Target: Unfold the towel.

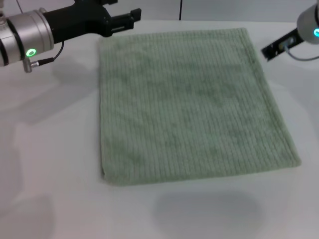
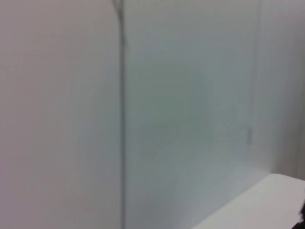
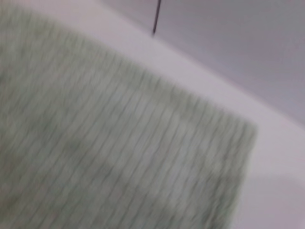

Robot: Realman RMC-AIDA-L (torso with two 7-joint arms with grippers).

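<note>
Both end effectors flank the towel (image 1: 192, 107) flat on the counter (image 1: 50, 149): left end effector (image 1: 130, 18) and right end effector (image 1: 273, 49) grip nothing; the left is open, the right's finger state cannot be told.

— What does the left arm (image 1: 30, 30) look like?
— A brushed silver cylinder with a glowing green ring light, a thin dark cable looping off a small plug beneath it, then a matte black left gripper (image 1: 130, 17) with blocky jaws.
— And the right arm (image 1: 310, 22)?
— A silver-grey rounded housing with a teal light, ending in the black right gripper (image 1: 279, 46).
</note>
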